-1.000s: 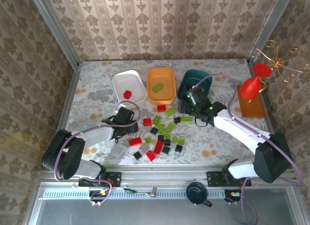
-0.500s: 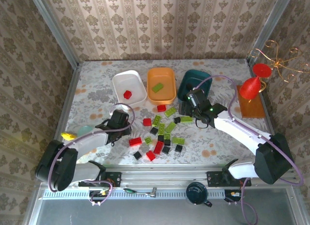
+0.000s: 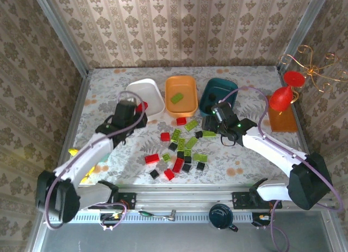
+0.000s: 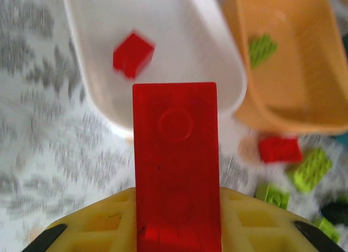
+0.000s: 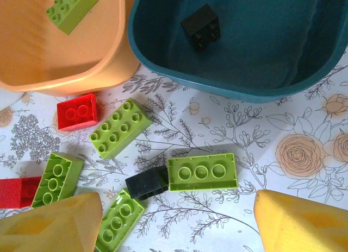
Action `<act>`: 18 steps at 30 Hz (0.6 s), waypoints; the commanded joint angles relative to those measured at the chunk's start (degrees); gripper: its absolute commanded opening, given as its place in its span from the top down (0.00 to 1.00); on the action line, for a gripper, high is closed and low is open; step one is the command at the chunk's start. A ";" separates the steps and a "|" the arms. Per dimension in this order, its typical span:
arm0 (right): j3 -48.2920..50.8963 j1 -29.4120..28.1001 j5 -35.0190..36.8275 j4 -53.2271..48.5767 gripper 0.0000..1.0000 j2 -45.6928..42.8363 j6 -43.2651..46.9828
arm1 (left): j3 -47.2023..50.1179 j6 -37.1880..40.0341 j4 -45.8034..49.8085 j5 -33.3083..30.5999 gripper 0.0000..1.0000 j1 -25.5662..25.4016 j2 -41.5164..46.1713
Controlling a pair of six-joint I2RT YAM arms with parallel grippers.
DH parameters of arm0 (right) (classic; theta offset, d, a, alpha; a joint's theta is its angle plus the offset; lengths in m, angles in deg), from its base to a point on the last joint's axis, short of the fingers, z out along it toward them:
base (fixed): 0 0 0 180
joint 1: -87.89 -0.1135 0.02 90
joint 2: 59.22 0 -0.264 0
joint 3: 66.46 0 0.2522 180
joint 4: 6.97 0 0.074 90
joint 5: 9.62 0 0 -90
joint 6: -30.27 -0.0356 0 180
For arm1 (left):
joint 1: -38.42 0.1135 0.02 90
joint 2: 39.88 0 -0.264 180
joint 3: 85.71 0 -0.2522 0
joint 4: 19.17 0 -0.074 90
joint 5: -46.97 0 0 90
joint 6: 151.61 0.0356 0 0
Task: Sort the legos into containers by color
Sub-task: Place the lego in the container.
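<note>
My left gripper (image 3: 126, 109) is shut on a red oblong lego (image 4: 175, 165), raised at the near rim of the white container (image 4: 217, 62), which holds one red brick (image 4: 132, 54). The orange container (image 3: 187, 106) holds a lime brick (image 3: 176, 98). A black brick (image 5: 201, 25) lies in the teal container (image 5: 272, 51). My right gripper (image 5: 176, 219) is open above an upturned lime brick (image 5: 202, 172) and a black brick (image 5: 147, 182), just in front of the teal container. Several red, lime and black legos (image 3: 179, 151) lie scattered mid-table.
A flat orange tray (image 3: 283, 121) with a red goblet (image 3: 281, 98) stands at the right edge, gold wire loops behind it. A dark mug (image 3: 221, 216) sits on the front rail. Wallpapered walls close in the back and sides.
My left gripper shut on the red oblong brick at the pile's left side, then lifted it straight back to the white container. The right arm has barely moved.
</note>
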 commanded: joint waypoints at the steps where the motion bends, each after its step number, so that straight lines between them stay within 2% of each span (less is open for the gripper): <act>1: 1.13 -0.21 0.61 0.59 0.25 -1.72 -0.85 | -7.99 4.80 -0.09 1.32 0.70 3.01 -9.77; 9: 2.88 -0.24 0.03 -1.21 0.24 -4.68 -0.82 | -29.19 6.51 2.15 3.39 0.71 5.69 -33.39; 14: 4.09 -0.24 -0.79 -1.69 0.24 -6.41 -1.21 | -39.69 6.80 6.85 2.90 0.70 5.78 -43.13; 16: 4.54 -0.24 -1.20 -1.82 0.24 -6.97 -1.34 | -42.01 6.71 8.25 3.02 0.64 5.87 -45.52; 18: 5.01 -0.23 -1.64 -1.88 0.24 -7.44 -1.43 | -42.91 6.60 8.37 3.20 0.50 5.85 -45.90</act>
